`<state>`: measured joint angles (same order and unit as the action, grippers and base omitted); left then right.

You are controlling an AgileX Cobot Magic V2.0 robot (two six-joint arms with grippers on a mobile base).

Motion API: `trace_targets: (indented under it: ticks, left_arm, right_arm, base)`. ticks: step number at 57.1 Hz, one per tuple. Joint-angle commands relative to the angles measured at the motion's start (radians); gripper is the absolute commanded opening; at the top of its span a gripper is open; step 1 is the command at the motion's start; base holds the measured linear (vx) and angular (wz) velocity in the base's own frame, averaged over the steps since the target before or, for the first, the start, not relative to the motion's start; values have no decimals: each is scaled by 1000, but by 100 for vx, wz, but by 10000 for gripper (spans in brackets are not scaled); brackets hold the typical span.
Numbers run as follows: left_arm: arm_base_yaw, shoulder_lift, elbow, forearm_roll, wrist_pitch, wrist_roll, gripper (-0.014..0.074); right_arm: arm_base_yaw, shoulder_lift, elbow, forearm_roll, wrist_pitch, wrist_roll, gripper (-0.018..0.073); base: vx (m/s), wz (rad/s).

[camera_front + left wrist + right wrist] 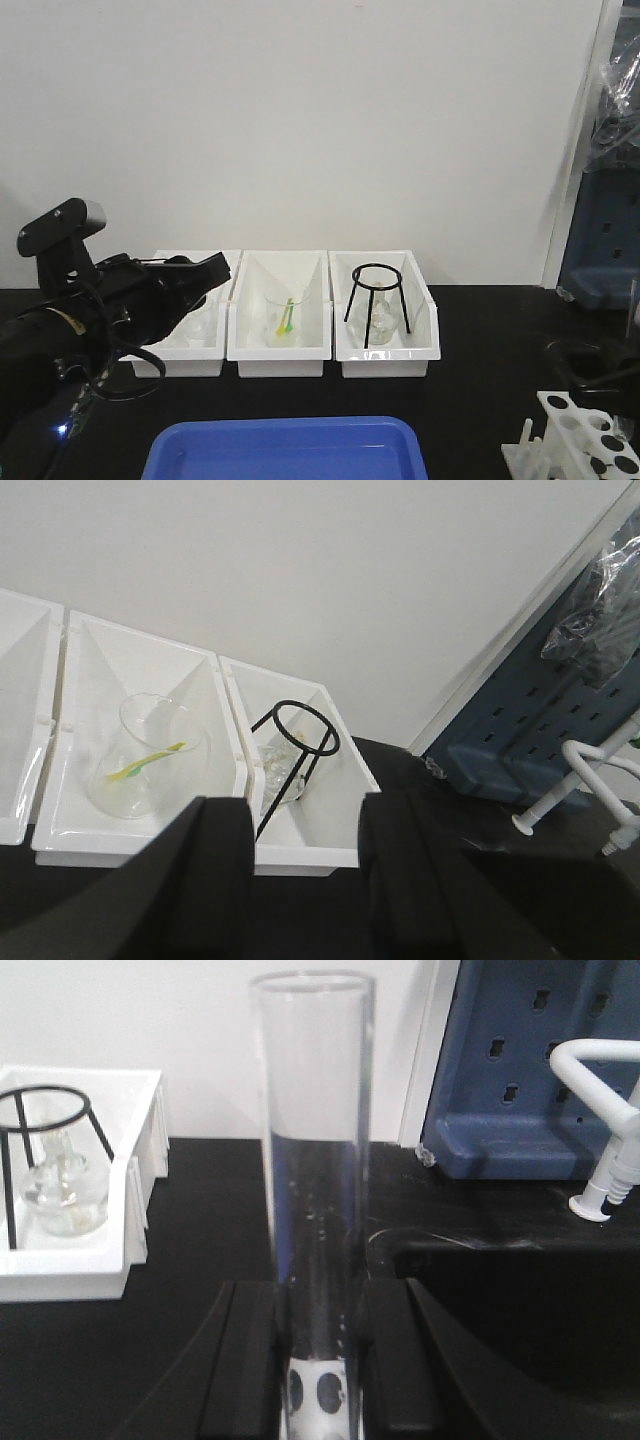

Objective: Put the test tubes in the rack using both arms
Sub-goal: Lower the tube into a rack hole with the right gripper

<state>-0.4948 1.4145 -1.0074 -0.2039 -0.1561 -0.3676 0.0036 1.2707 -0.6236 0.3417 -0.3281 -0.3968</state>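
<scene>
My left arm [60, 335] reaches forward, and my left end effector [300, 880] has its fingers spread wide apart. My right end effector [317, 1360] clamps a test tube [315, 1160] upright between its fingers.

A bare strip of desk [480, 400] is left between the white bins [280, 358] at the wall and the blue tray [285, 455]. The left bin is overhung by the left arm [100, 320]. The gap between the right jaws is filled by a test tube [315, 1160].

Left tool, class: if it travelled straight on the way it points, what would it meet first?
Probably the white bin holding the black tripod, framed between the open fingers of the left tool; depth is uncertain.
</scene>
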Motion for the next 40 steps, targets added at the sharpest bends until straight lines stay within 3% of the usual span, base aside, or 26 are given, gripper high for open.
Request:
trace_targets:
  ticks: [1, 11, 14, 33, 40]
  left_arm:
    - [-1, -34, -37, 0, -77, 3, 396]
    - [-1, -34, -37, 0, -77, 3, 396]
    - [-1, -34, -37, 0, -77, 3, 396]
    - [-1, -34, -37, 0, -79, 3, 396]
    - [-1, -34, -37, 0, -84, 3, 396]
  right_arm:
    - [-3, -29, -1, -98, -144, 107, -7]
    - [-3, -29, 71, -369, -253, 374, -7]
    - [-4, -29, 83, -397, -257, 416, -7]
    - [-4, -16, 87, -373, -260, 346, -7]
    - [-4, 29, 115, -372, -344, 348, -7]
  base:
    - [0, 0]
    - [0, 0]
    - [0, 0]
    - [0, 0]
    - [0, 0]
